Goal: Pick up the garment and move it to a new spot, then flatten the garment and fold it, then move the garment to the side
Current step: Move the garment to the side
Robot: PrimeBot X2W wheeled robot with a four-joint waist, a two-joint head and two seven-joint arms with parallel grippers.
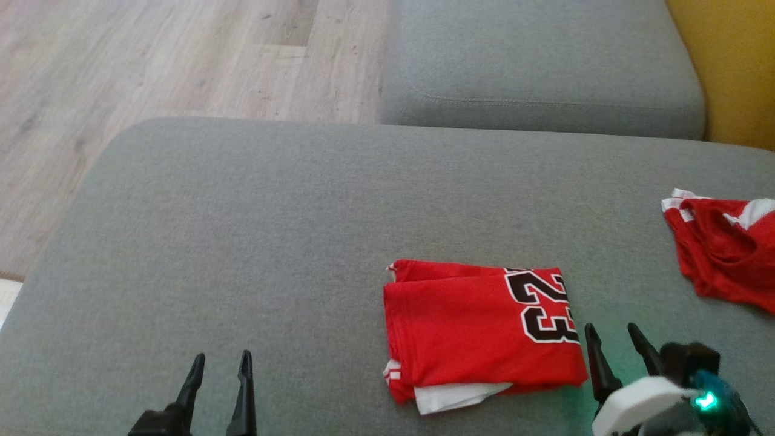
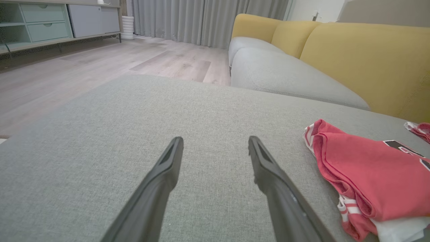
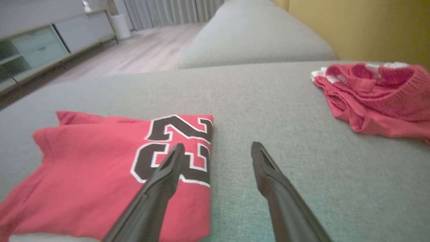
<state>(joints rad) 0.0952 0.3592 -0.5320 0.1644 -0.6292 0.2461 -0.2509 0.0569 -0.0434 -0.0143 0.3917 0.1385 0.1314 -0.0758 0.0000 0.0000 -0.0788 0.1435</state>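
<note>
The broad grey seat (image 1: 242, 242) spreads under everything I do, a flat, soft bed that suits pressing cloth and folding it. On it, right of centre and close to me, lies the folded jersey (image 1: 478, 330), red with a black number (image 1: 542, 306) facing up, squared into a neat packet with a white layer (image 1: 454, 396) peeking from its near edge; I judge the folding done and only the shift to the side left. Farther right, at the seat's edge and well apart from the jersey, a crumpled red garment (image 1: 726, 248) sits in a heap, probably parked there out of the way. My right gripper (image 1: 610, 327) hovers at the jersey's right edge, jaws spread and holding nothing, well placed to take that edge. My left gripper (image 1: 221, 356) hangs wide and empty over bare seat, well left of the jersey, clear of the cloth
</note>
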